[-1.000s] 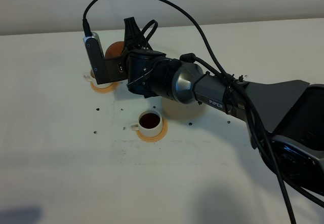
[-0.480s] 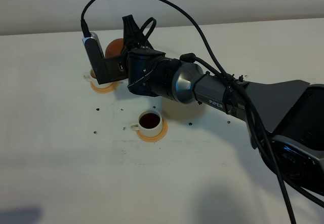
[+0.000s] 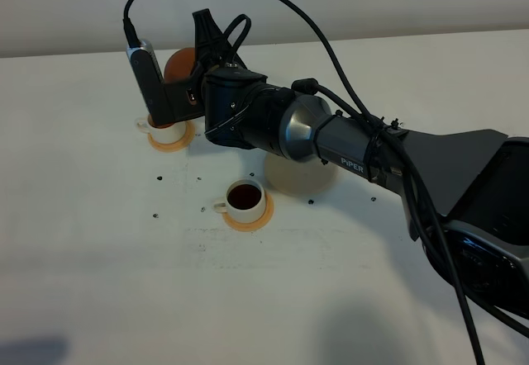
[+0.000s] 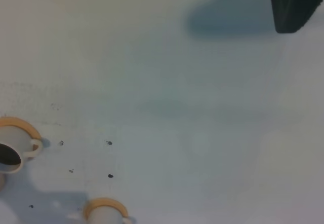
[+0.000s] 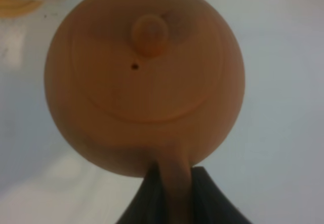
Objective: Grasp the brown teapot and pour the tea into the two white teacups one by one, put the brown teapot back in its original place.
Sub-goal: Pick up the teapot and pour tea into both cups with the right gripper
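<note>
My right gripper [image 3: 197, 72] reaches across to the far left and is shut on the loop handle of the brown teapot [image 3: 177, 63], which hangs in the air above and behind the far white teacup [image 3: 166, 129]. In the right wrist view the teapot [image 5: 144, 77] fills the frame with its knobbed lid toward the camera, and its handle runs between the dark fingers [image 5: 207, 196]. The near teacup [image 3: 245, 200] holds dark tea. The cream disc [image 3: 307, 180] lies partly hidden under the arm. My left gripper is out of view.
Each cup stands on a small orange coaster [image 3: 252, 220]. Dark specks [image 3: 157, 179] dot the white table [image 3: 99, 282]. The left wrist view shows both cups [image 4: 14, 150] [image 4: 106, 215] and a dark shape [image 4: 296, 3] at one corner. The right arm's body [image 3: 463, 183] spans the right side.
The right gripper has lifted the teapot up and back from the far teacup, so more of that cup now shows. The near cup has not moved.
</note>
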Available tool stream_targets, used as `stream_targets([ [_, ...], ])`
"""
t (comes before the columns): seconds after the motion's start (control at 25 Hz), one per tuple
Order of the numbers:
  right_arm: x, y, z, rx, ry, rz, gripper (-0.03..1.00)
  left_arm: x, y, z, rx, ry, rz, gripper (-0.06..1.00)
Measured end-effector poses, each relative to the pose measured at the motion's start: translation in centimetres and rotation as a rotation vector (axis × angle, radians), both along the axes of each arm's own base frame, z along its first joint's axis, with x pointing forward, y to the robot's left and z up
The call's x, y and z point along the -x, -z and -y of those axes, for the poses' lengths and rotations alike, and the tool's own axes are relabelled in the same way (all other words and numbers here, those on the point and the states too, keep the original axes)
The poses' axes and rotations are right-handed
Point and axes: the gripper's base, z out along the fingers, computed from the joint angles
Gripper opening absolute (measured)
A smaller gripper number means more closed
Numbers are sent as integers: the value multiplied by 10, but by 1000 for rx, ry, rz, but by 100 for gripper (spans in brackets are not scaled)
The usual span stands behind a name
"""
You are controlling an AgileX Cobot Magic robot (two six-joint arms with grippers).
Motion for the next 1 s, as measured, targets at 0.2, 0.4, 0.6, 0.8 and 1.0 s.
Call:
stream_targets([
  [0.2, 0, 0, 0, 19, -8, 0, 9, 0, 0, 0, 0, 0, 0, 35],
  [0.4, 0, 0, 1, 41, -19, 0, 9, 0, 0, 0, 0, 0, 0, 35],
  [0.6, 0, 0, 1, 64, -34, 1, 9, 0, 0, 0, 0, 0, 0, 35],
  [0.8, 0, 0, 1, 84, -47, 2, 9, 0, 0, 0, 0, 0, 0, 35],
  [1.0, 0, -1, 1, 103, -57, 12, 9, 0, 0, 0, 0, 0, 0, 35],
])
